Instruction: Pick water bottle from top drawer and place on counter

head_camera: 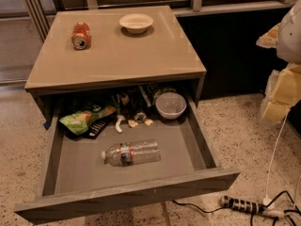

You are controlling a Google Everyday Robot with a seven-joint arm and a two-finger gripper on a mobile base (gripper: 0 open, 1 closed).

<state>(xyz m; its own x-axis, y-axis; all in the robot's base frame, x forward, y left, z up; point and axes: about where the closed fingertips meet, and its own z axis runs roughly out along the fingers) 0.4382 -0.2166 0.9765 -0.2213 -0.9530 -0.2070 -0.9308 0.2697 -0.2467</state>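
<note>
The top drawer stands pulled fully out below the counter. On its grey floor the water bottle lies on its side, white cap pointing left, red-and-dark band near the middle. My gripper hangs at the right edge of the camera view, beige and blurred, higher than the counter top, off to the right of the drawer and well apart from the bottle. Nothing is held in it that I can see.
An orange-red soda can lies on the counter's left, a white bowl at its back. Inside the drawer's rear are a green snack bag, a grey bowl and small scraps. A power strip and cables lie on the floor at right.
</note>
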